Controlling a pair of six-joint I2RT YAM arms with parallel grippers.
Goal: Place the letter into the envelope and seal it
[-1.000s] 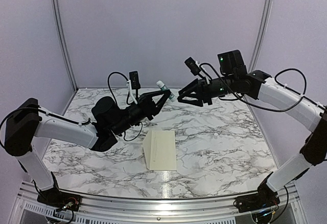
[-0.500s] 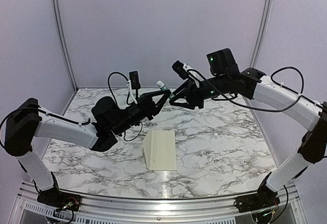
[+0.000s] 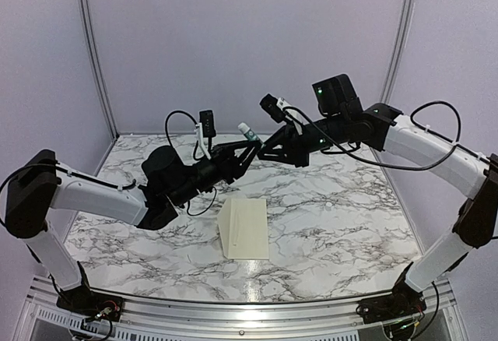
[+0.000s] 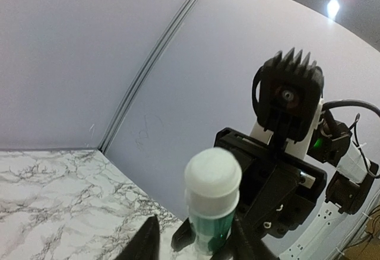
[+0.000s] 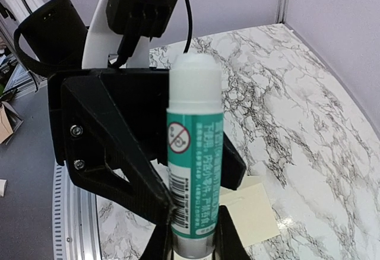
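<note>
The cream envelope point(image 3: 246, 228) lies flat on the marble table, near the middle front, and also shows in the right wrist view as the envelope point(image 5: 252, 212). The letter is not visible. High above the table, both grippers meet at a white-and-green glue tube point(image 3: 247, 131). My right gripper point(image 5: 193, 243) is shut on the base of the tube point(image 5: 195, 165). My left gripper point(image 4: 195, 236) stands round the same tube point(image 4: 212, 200), its jaws parted, with a gap at one finger. From above, the left gripper point(image 3: 249, 146) and the right gripper point(image 3: 264, 152) sit tip to tip.
The marble table point(image 3: 334, 201) is bounded by pale walls at the back and sides and a metal rail point(image 3: 233, 310) at the front. Both arms reach over the rear middle of the table, well above the envelope.
My right gripper moved left to the tube and shut on its base. The left gripper's jaws have parted from the tube. The envelope has not moved.
</note>
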